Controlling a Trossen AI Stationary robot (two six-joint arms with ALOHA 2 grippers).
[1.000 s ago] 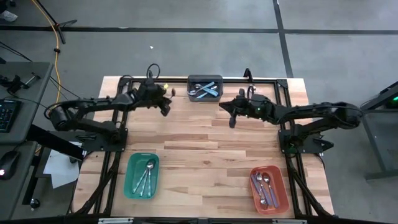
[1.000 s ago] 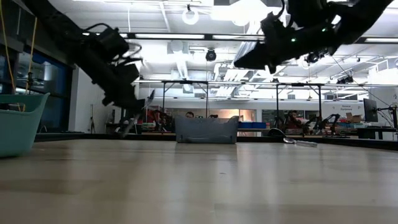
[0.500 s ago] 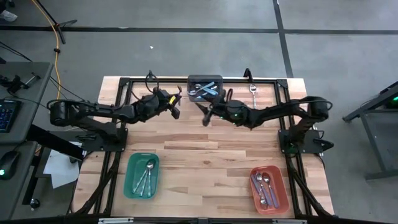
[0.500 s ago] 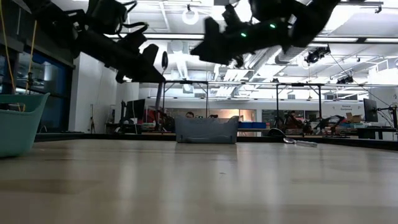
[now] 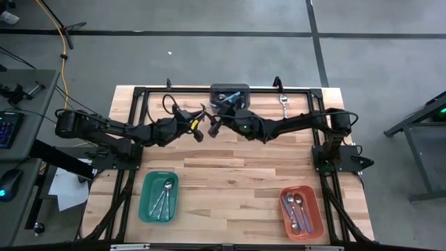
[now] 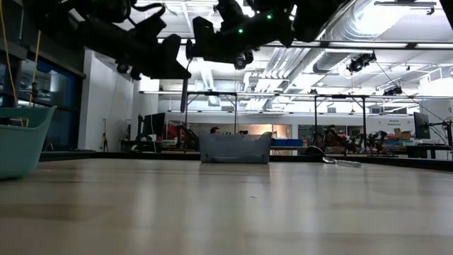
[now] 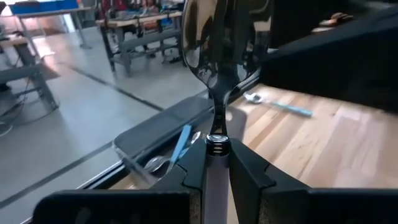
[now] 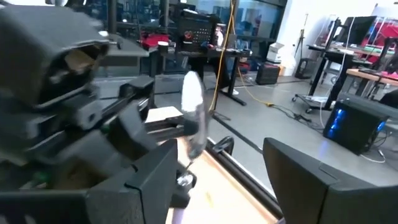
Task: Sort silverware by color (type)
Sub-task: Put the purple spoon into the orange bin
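Note:
My left gripper [image 5: 201,128] is shut on a small spoon with a shiny metal bowl [image 7: 214,43] and a pale purple handle, held high above the table's far middle. My right gripper [image 5: 213,125] is open and right at it. In the right wrist view the spoon's bowl [image 8: 193,106] stands between my right fingers, close to one of them [image 8: 152,177]; I cannot tell whether it touches. A grey bin [image 5: 230,95] at the far edge holds more spoons. One spoon [image 5: 283,100] with a light blue handle lies on the table at the far right. My left gripper pinches the spoon's pale purple handle [image 7: 216,177] between its two fingers, just below the metal neck. The spoon stands upright across the fingers, with its bowl sticking out above them. It is lifted clear of the table.
A teal tray [image 5: 148,202] at the near left and an orange tray [image 5: 315,209] at the near right each hold spoons. Both arms cross the far half of the table, and a black frame runs around its edges.
My left gripper has risen from near the table and moved toward the table's right, carrying the spoon. My right gripper has swung toward the table's left until it meets the left gripper.

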